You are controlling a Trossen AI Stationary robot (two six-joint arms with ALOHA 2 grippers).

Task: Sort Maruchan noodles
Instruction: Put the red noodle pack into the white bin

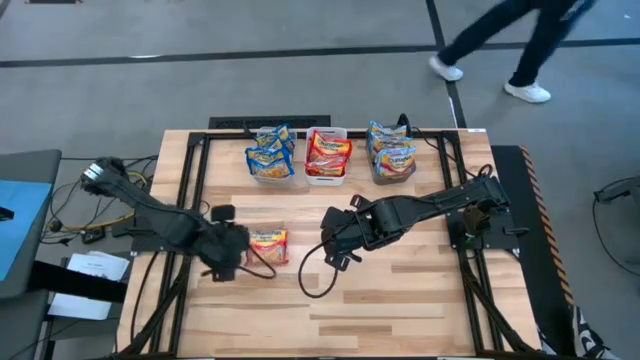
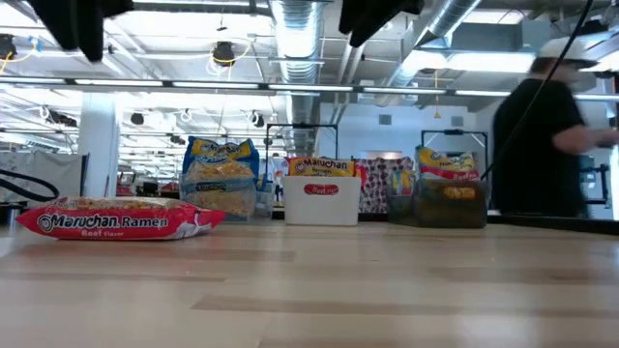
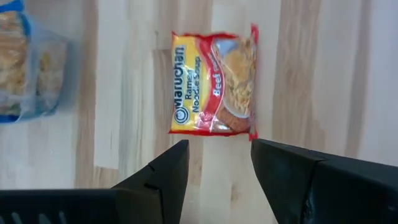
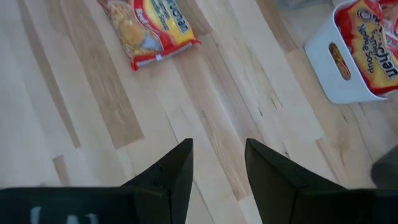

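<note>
One red-trimmed Maruchan noodle packet [image 1: 268, 246] [image 2: 116, 220] [image 3: 214, 84] [image 4: 152, 31] lies flat on the table, left of centre. My left gripper [image 1: 240, 255] [image 3: 219, 149] hangs open above the table just left of it, touching nothing. My right gripper [image 1: 330, 238] [image 4: 219, 149] hangs open over bare wood to the packet's right. Along the far edge, blue-trimmed packets fill a clear bin [image 1: 272, 172], red ones a white bin [image 1: 327, 178] [image 4: 323, 62], and more blue-trimmed ones a dark grey bin [image 1: 392, 176].
A black cable [image 1: 315, 278] loops over the table below my right gripper. Dark frame rails [image 1: 190, 180] run along the table's left and right sides. A person [image 1: 500, 40] [image 2: 551, 135] walks beyond the far edge. Bare wood spans the near half.
</note>
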